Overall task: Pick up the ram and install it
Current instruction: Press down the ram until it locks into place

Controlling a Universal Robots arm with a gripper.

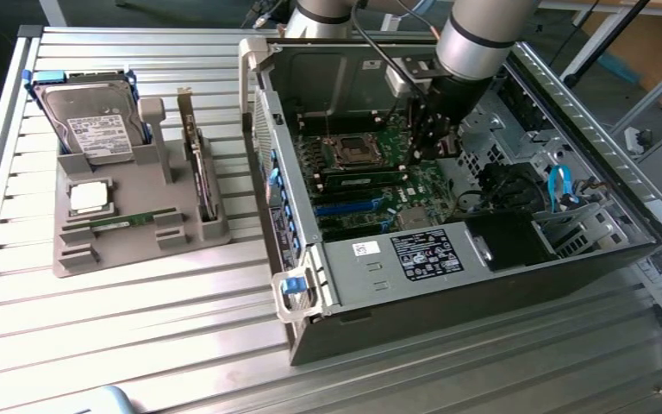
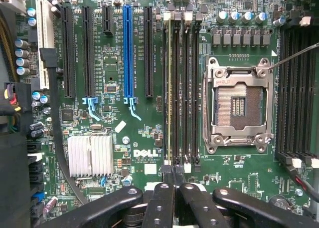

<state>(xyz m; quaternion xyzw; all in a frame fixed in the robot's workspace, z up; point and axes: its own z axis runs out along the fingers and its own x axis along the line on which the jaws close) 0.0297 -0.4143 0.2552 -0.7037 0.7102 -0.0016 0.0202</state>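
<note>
A ram (image 2: 169, 83) stands edge-on in one of the black memory slots beside the empty processor socket (image 2: 240, 104). In the exterior view it shows as a green strip (image 1: 360, 178) on the motherboard. My gripper (image 2: 173, 175) is shut, its two black fingers pressed together with nothing between them. It hangs over the near end of that slot, and I cannot tell whether it touches the stick. In the exterior view the gripper (image 1: 423, 147) reaches down into the open computer case (image 1: 308, 285). Another thin green stick (image 1: 121, 222) lies in the grey tray (image 1: 78, 263).
The grey tray also holds a hard drive (image 1: 96, 125), a square silver processor chip (image 1: 87, 197) and an upright expansion card (image 1: 199, 172). Inside the case are a blue card slot (image 2: 127, 51), a silver heatsink (image 2: 89, 155), black cables (image 1: 503, 185) and a blue cable (image 1: 558, 185).
</note>
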